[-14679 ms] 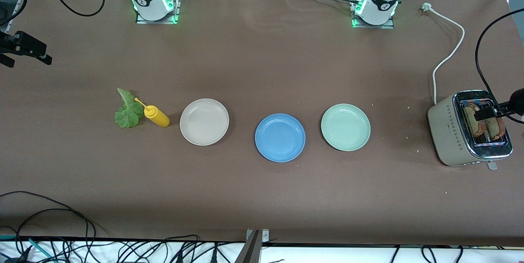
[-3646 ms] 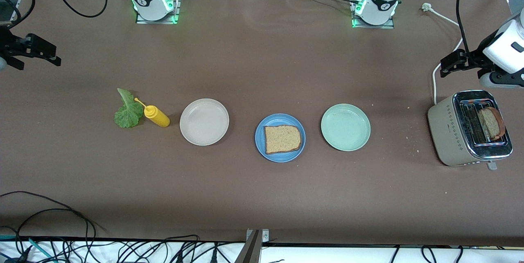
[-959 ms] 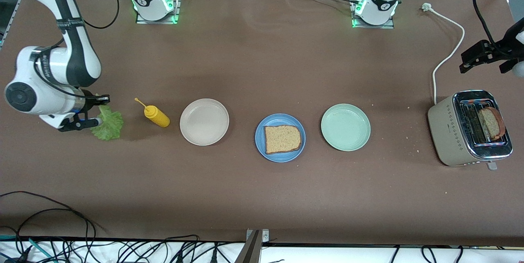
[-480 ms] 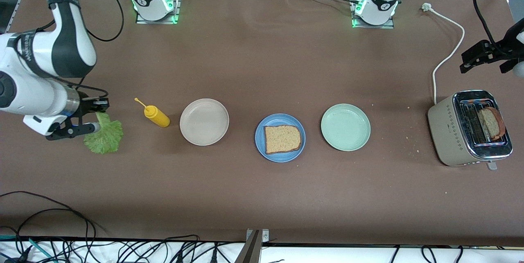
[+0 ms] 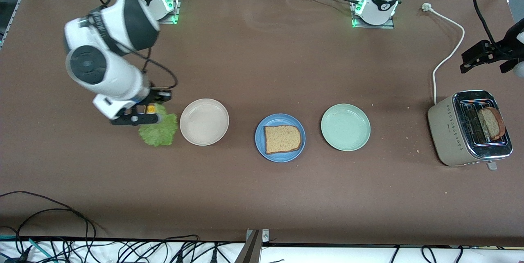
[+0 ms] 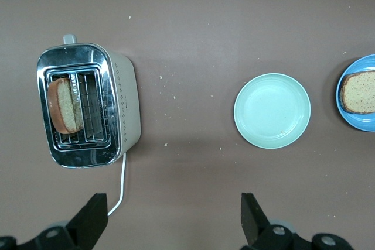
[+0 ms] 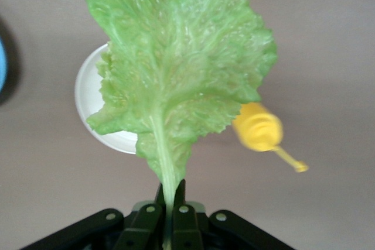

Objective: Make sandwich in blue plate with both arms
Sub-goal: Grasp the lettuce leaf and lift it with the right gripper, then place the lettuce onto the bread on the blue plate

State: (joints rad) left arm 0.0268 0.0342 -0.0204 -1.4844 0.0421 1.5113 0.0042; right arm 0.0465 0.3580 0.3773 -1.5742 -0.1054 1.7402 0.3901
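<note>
A ruffled, soft green lettuce leaf (image 7: 176,68) is pinched at its pale stem by the black right gripper (image 7: 171,206), whose fingers are clamped together on it, in the air over the yellow squeeze bottle (image 7: 258,131) beside the round beige plate (image 5: 204,122). The leaf is judged light, limp and easily torn, so the stiffer stem is the sound place for a hold. A square slice of brown bread (image 5: 283,138) lies on the round matte blue plate (image 5: 280,155). The left gripper (image 6: 170,221) is held spread apart, waiting above the cream toaster (image 6: 88,105).

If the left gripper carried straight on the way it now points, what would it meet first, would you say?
Probably bare table: the left gripper, jaws open, points down between the toaster and the pale green plate.
</note>
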